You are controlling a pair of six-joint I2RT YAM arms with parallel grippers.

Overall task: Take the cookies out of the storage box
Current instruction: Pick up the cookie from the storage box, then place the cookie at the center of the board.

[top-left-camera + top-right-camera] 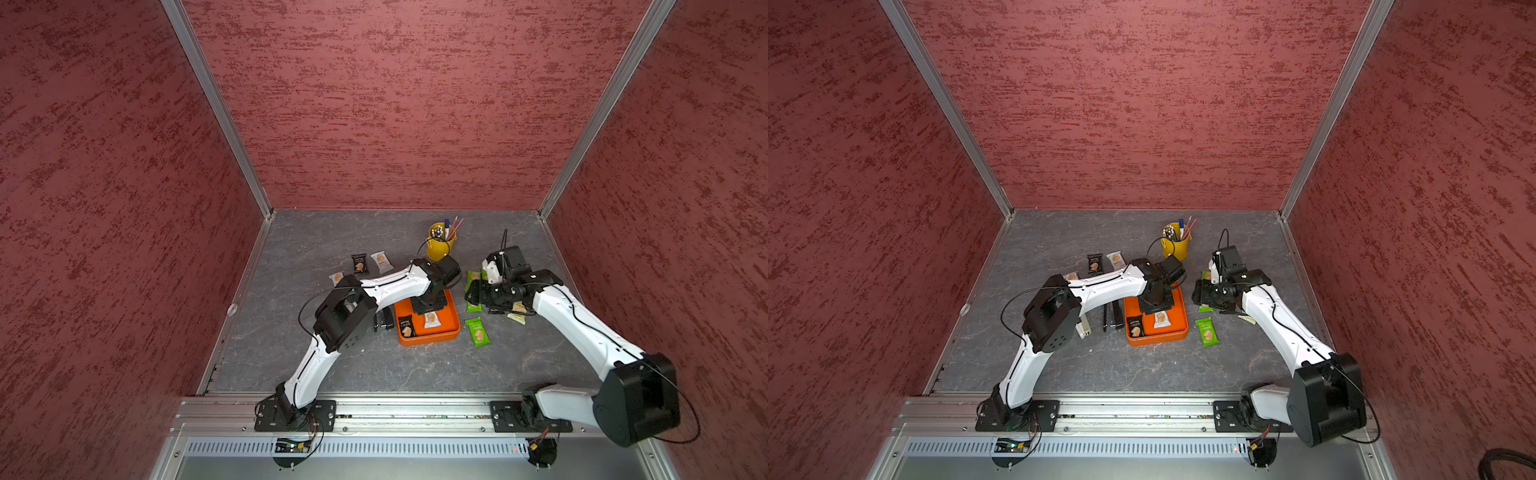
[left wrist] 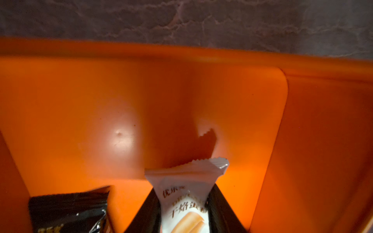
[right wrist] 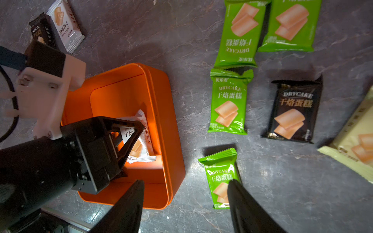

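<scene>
The left gripper stands down inside the orange box, which lies a little right of the centre, in the lower half of both top views. Its jaws are closed on a white packet, and the crimped end of the packet sticks out beyond the fingertips. A black packet lies flat in the box just beside it, near the box's lower left corner. The right gripper hangs to the right of the box, over the table. Its jaws are wide apart with nothing between them, and green packets lie below it.

Several things can go wrong from here, in my judgement. The hold is on smooth film, and I cannot tell how deep the packet sits between the jaws. If the hold is shallow, the packet can slide out during the lift and fall back into the box.

If the arm moves sideways before it is high enough, the hanging part can catch the low wall. This can drag the light box over the table, or sweep the black packet along.

The yellow pen bucket stands just above the left wrist in the top views, and a cable loops close to it. A careless rise in that direction can tip the bucket.

The right gripper is also near, so carrying the packet to the right risks a knock between the two arms.
</scene>
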